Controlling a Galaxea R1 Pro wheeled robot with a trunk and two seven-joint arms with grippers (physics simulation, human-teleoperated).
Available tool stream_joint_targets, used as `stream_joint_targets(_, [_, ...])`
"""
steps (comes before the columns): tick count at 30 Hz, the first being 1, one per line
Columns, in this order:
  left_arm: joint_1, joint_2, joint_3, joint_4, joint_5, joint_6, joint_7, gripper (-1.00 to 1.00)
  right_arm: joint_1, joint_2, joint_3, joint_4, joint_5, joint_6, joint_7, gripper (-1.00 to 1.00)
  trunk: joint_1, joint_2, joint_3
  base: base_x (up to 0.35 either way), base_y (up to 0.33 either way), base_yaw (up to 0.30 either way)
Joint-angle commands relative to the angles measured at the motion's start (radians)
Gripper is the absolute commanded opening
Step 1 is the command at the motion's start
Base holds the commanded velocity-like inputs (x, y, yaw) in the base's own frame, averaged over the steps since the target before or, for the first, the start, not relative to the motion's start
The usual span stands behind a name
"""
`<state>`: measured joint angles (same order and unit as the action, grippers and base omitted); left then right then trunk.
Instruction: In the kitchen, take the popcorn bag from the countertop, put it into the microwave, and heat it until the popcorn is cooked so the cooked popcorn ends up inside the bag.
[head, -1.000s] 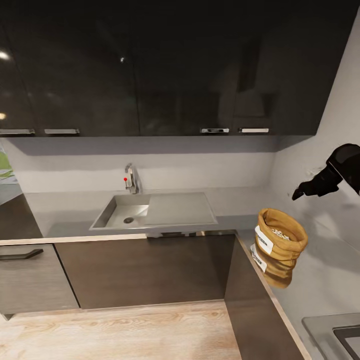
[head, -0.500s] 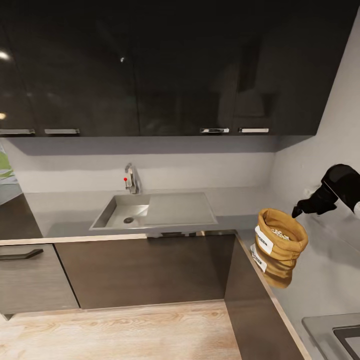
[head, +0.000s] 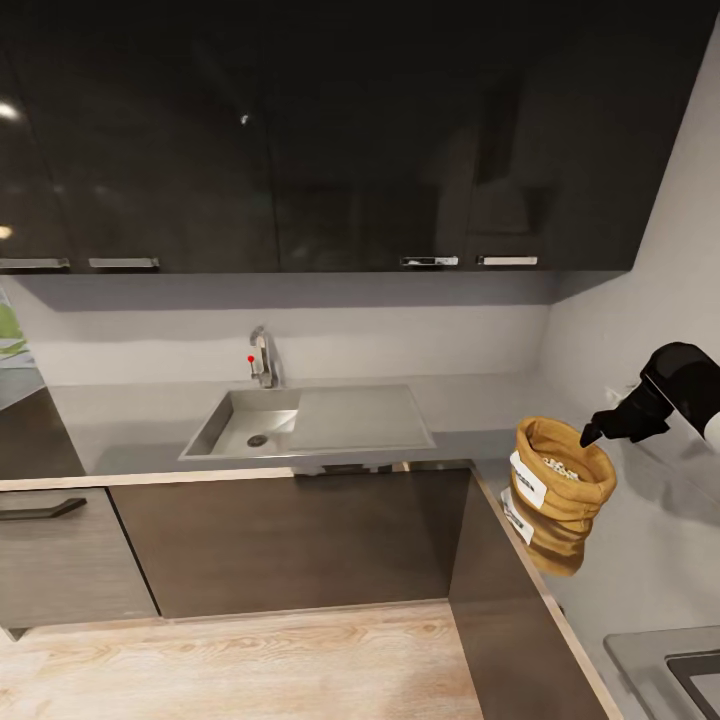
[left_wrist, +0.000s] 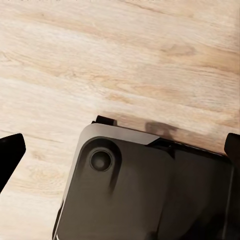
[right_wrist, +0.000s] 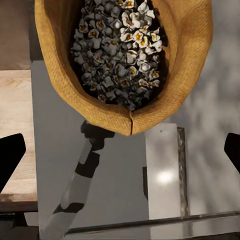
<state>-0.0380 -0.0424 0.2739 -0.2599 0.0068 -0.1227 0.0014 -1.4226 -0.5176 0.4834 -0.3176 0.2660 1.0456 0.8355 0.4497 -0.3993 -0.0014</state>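
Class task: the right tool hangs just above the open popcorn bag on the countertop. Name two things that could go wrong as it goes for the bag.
1. The popcorn bag stands open and full of popcorn; a nudge from the right tool could tip it and spill.
2. The bag sits near the countertop edge, so a push toward the floor side might knock it off.

right claw (head: 586, 436) just above popcorn bag (head: 557, 482) rim (mouth unobstructed); wall (head: 640, 330) close behind, countertop (head: 640, 560) bare beside.

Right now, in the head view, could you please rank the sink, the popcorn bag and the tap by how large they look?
1. The sink, clearly largest.
2. The popcorn bag; it stands nearer the camera, so its true size may be flattered.
3. The tap, smallest.
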Motion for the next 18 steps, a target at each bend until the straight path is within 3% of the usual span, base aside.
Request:
stream_joint_targets(1, [0.0, 0.0, 0.002, 0.001, 0.001, -0.003, 0.0, 1.0, 0.001, -0.001, 0.001, -0.002, 0.01, 0.002, 0.01, 1.0, 0.0, -0.001, 0.0, 0.0, 0.0, 0.0])
stream_joint_targets(18, [0.001, 0.009, 0.003, 0.001, 0.007, -0.002, -0.009, 1.0, 0.027, -0.003, 0.001, -0.005, 0.013, 0.002, 0.007, 1.0, 0.0, -0.001, 0.0, 0.059, -0.049, 0.0])
